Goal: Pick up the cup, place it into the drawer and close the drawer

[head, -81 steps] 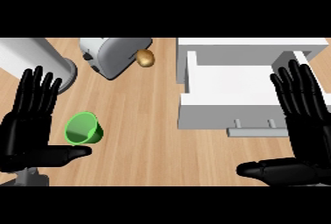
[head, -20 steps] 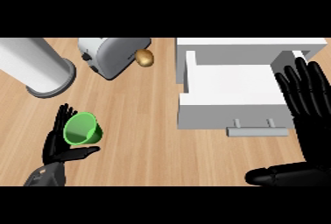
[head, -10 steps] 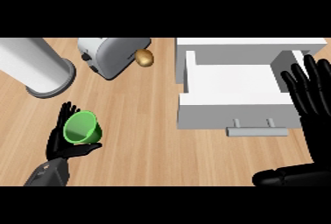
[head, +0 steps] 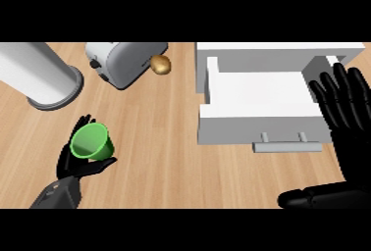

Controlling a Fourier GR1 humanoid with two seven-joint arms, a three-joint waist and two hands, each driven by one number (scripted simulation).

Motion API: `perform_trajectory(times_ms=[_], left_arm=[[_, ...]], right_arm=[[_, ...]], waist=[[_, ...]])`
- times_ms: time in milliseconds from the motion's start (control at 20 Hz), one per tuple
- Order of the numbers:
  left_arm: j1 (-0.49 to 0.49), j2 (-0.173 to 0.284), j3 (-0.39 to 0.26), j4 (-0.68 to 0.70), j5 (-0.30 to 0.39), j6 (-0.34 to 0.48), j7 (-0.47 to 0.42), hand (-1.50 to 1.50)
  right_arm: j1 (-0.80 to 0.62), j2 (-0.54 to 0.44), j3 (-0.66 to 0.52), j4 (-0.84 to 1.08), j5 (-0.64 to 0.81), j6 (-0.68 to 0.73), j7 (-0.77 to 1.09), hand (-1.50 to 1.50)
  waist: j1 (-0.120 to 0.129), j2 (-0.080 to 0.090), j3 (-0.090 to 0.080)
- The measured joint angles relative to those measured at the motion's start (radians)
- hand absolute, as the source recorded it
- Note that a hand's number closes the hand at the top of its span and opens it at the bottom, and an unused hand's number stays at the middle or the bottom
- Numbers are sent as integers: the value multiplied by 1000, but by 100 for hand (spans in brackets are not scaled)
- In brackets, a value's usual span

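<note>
The green cup [head: 91,142] sits on the wooden counter at the lower left, its mouth tilted up towards me. My left hand [head: 74,169] is open around it: the fingers reach along its left side, and the thumb lies below its near side. The white drawer [head: 239,130] stands pulled open at the upper right, its inside bare and its grey handle [head: 286,145] facing me. My right hand [head: 346,110] is open at the right edge, fingers up, partly over the drawer's right wall.
A silver toaster [head: 123,61] stands at the back centre, with a small brown rounded item [head: 161,64] beside it. A tall grey cylinder [head: 39,76] rises at the back left, just beyond the cup. Bare wood lies between the cup and the drawer.
Four seconds ago both hands rested open; since then the left hand has turned in and moved in round the cup, still open. Over the last second the right hand drifted slightly left and the cup barely shifted.
</note>
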State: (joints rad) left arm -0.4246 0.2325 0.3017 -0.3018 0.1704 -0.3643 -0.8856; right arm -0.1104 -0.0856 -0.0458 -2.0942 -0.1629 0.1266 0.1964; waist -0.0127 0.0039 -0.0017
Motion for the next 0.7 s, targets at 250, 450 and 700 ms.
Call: perform_trajectory(times_ms=[250, 450, 700], left_arm=[[4, -14, -11, -20, 6, -32, -5, 150], [5, -16, -17, -37, -2, -13, -42, 150], [10, -58, -15, -63, -2, 59, -90, 150]], right_arm=[[-13, 0, -3, -15, -1, -14, 26, -150], [-3, -8, -12, -29, -15, -4, 26, -150], [12, 1, -7, 2, 7, 1, -16, -150]], waist=[[2, -1, 0], [1, -1, 0], [4, -1, 0]])
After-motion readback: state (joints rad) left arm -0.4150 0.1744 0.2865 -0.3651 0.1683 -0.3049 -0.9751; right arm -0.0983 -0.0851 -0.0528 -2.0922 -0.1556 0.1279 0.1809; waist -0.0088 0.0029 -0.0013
